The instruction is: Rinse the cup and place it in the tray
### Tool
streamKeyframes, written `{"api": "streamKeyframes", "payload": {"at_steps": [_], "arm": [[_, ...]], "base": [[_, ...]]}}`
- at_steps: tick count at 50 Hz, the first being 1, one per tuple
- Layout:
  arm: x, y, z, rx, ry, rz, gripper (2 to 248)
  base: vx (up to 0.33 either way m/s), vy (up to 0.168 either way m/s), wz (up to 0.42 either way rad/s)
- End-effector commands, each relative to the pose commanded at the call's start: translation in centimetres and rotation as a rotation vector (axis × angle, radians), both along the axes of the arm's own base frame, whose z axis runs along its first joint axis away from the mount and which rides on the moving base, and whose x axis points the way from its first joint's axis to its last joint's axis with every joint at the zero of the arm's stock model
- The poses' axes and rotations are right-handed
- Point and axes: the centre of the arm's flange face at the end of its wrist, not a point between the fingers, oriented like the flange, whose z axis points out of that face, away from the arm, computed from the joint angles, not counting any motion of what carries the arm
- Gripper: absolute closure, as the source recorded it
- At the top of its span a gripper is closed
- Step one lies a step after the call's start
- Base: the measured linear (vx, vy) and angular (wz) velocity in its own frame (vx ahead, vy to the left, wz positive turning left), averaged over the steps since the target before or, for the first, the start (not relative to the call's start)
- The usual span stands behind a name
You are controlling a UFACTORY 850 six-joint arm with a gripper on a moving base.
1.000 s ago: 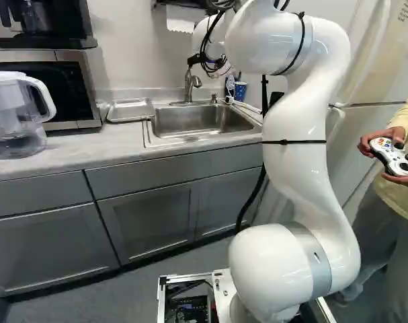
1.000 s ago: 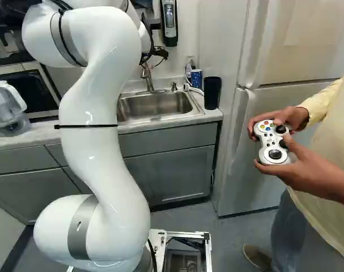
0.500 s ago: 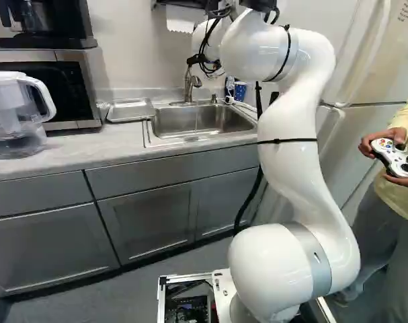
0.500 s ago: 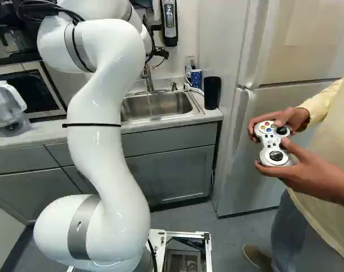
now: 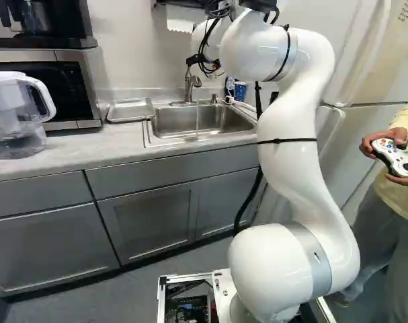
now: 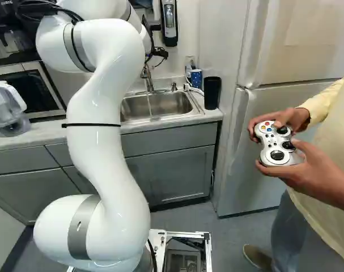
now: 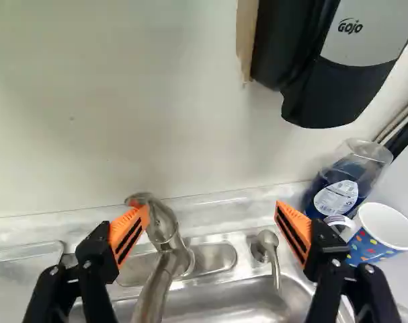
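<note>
The gripper (image 6: 159, 52) is up at the far side of the sink (image 6: 160, 117), by the tap (image 5: 189, 86). In the wrist view the fingers of the gripper (image 7: 211, 226) stand wide apart, orange pads facing each other, with nothing pinched between them. The left finger's pad overlaps the top of the tap; whether the two touch, I cannot tell. A small metal spout (image 7: 267, 250) rises to the right of the tap, just short of the right finger. Below the tap, in the left base view, a thin pale line (image 5: 197, 121) looks like running water falling into the sink.

The cup (image 7: 375, 235), blue with coloured dots and white inside, stands upright on the bench (image 5: 69, 153) at the far right corner of the sink, open side up and beyond the right finger. A clear bottle of blue liquid (image 7: 338, 192) is just beside it on the left, and a black tumbler (image 6: 212, 93) stands a little nearer, to the right. The metal tray (image 5: 130, 110) lies left of the sink, well apart from the cup, with a microwave (image 5: 69, 87) and a clear pitcher (image 5: 15, 128) farther left. A soap dispenser (image 6: 170, 22) hangs on the far wall above.
</note>
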Motion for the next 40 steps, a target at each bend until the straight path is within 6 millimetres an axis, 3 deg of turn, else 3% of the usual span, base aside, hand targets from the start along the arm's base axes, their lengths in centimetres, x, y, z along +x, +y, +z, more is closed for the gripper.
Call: {"api": "streamKeyframes", "payload": {"at_steps": [40], "arm": [[-7.8, 1.9, 0.8, -0.008, 0.091, 0.036, 3]], "base": [[0.0, 0.0, 0.0]]}}
